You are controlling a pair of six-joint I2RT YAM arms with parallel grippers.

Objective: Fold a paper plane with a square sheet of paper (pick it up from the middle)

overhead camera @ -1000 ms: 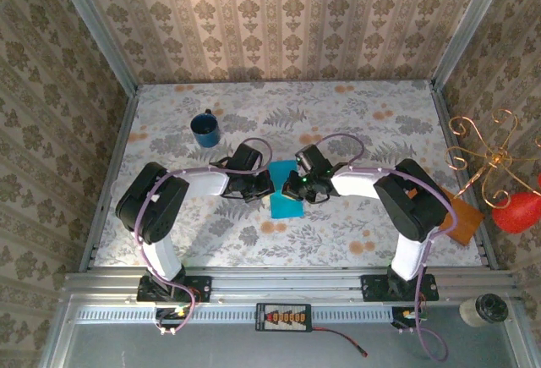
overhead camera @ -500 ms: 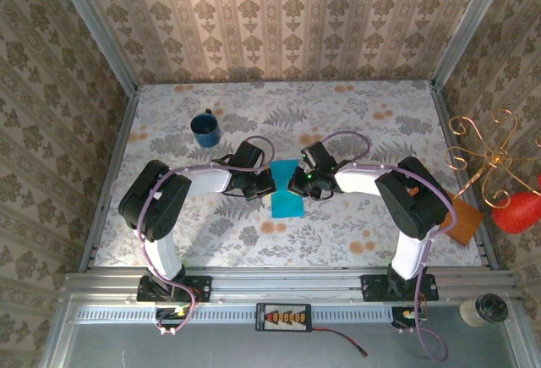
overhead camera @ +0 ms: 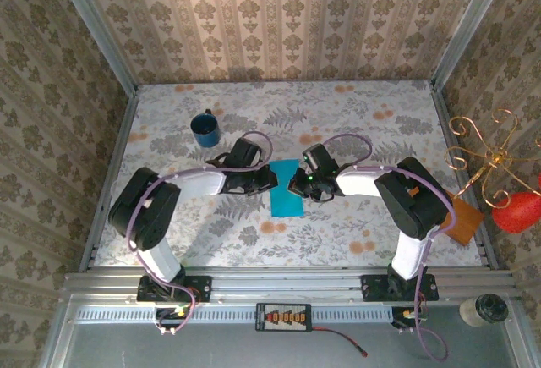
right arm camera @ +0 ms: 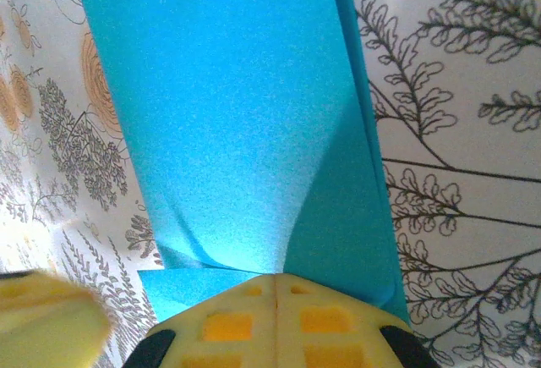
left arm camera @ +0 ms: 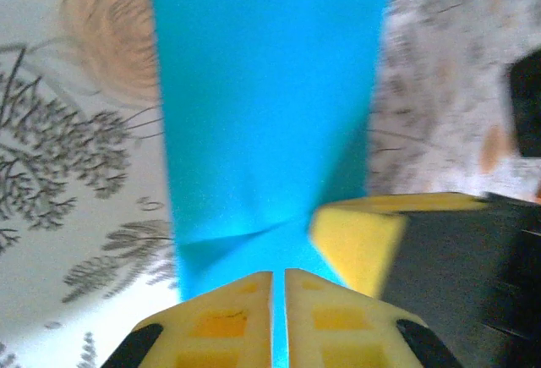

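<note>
Folded to a strip running away from me on the worktop point(overhead camera: 363, 131), the square sheet of paper point(overhead camera: 287, 202) lies between both arms: right pincer point(overhead camera: 295, 186) clamped on it, left pincer point(overhead camera: 269, 181) barely parted, grip unclear.

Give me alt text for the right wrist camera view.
The right gripper, yellow fingers pressed together, pinches the near edge of a folded turquoise-blue paper sheet, which puckers at the grip. Beneath lies a white tablecloth printed with grey ferns and orange flowers.

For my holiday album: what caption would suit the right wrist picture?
Shut yellow jaws pinch the creased blue paper, floral table beneath.
</note>
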